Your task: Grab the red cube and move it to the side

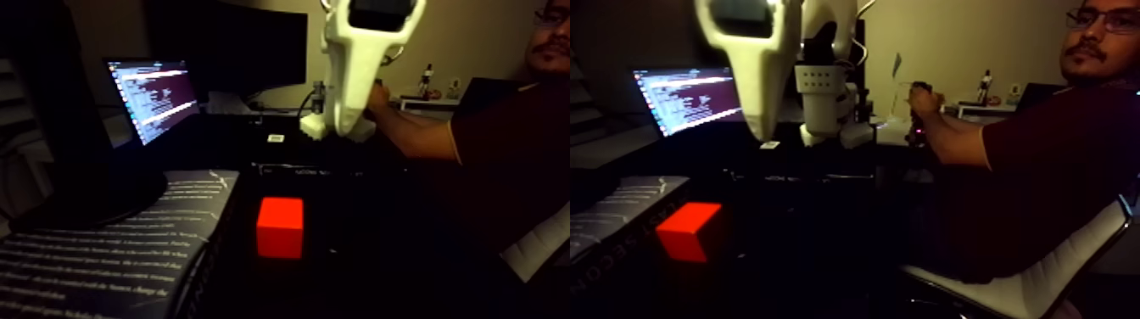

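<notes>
The picture holds two nearly equal halves side by side. Nearest to the camera, at 8 o'clock in the left half, lies an open book with pale printed lines, its right edge near the red cube. The cube sits on the dark table, just right of the book and apart from it. In the left half it shows one flat face to the camera; in the right half it is seen by a corner. It has no long axis that I can tell. To the right of the cube, toward 3 o'clock, the dark table looks open.

Above the cube, at 12 o'clock, the white gripper hangs in the air, well apart from it. Its tip points down. Whether the jaws are spread or pressed together, I cannot tell.

Farther back, at 10 o'clock, a laptop screen glows. At 2 o'clock a person sits, with one hand stretched out behind the gripper.
</notes>
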Available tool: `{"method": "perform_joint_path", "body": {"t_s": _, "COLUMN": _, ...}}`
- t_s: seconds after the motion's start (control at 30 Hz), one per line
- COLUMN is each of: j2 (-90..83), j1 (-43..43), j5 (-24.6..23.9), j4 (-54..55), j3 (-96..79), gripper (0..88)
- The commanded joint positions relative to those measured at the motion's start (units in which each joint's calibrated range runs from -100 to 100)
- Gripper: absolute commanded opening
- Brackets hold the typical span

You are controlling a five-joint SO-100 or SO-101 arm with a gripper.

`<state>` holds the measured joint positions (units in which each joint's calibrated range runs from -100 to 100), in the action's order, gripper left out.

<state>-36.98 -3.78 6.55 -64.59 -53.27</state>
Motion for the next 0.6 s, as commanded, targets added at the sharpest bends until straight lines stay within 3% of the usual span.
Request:
{"method": "perform_joint_path", "body": {"t_s": 0.0, "j2": 1.4, "j1": -2.8, "j5": 0.1, "j4": 0.5, "j3": 5.4, "gripper": 1.5}}
{"method": "perform_joint_path", "body": {"t_s": 0.3, "j2": 9.8, "j1": -3.3, "j5": 8.7, "j4": -3.0, "j3": 12.4, "gripper": 1.5}}
{"method": "perform_joint_path", "body": {"t_s": 0.57, "j2": 18.2, "j1": -5.9, "j5": 9.9, "j4": -5.2, "j3": 20.0, "gripper": 1.5}}
